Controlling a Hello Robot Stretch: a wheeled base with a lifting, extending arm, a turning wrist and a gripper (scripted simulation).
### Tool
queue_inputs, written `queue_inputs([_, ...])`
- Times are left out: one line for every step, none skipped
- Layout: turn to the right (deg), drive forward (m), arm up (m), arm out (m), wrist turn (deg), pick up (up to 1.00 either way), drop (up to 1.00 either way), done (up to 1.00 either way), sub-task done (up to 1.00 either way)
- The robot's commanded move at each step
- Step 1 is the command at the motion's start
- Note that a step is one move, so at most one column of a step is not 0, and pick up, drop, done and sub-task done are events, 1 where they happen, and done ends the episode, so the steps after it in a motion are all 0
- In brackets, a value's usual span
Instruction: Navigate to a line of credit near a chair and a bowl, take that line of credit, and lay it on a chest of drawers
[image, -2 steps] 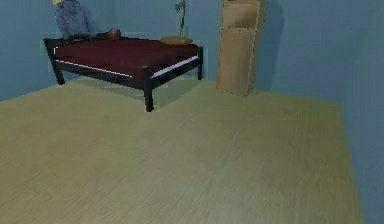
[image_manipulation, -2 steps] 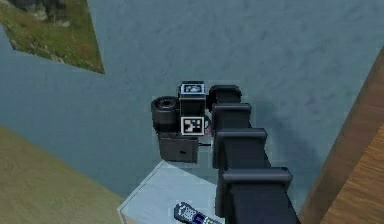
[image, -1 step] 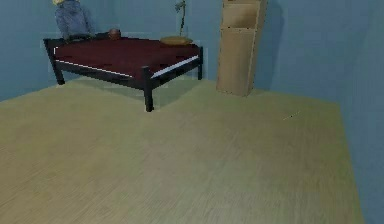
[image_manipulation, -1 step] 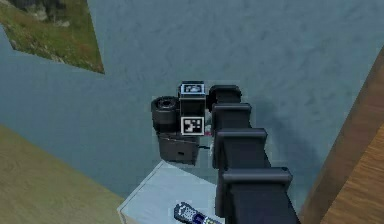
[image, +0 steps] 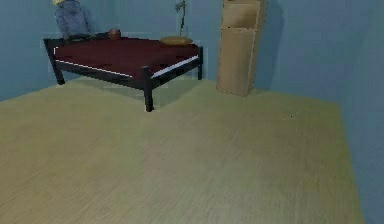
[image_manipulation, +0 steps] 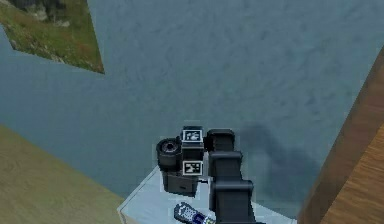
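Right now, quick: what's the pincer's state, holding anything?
Pincer: state cannot be told, nor whether it holds anything; a small blue-and-white thing lies on the pale surface near it.

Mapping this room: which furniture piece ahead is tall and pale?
The pale wooden cabinet, right of the bed in the forward view; the bed is low, dark-framed, with a dark red top.

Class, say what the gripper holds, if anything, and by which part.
Cannot be told: a small blue-white thing lies on the pale top near the gripper.
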Motion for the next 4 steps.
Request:
queue_inputs([0.0, 0.0, -0.32, 0.0, 0.0, 0.0, 0.0, 0.0, 0.0])
queue_inputs([0.0, 0.0, 0.0, 0.0, 0.0, 0.0, 1.0, 0.0, 0.0])
queue_inputs([0.0, 0.0, 0.1, 0.0, 0.0, 0.0, 0.0, 0.0, 0.0])
queue_inputs([0.0, 0.0, 0.0, -0.08, 0.0, 0.0, 0.0, 0.0, 0.0])
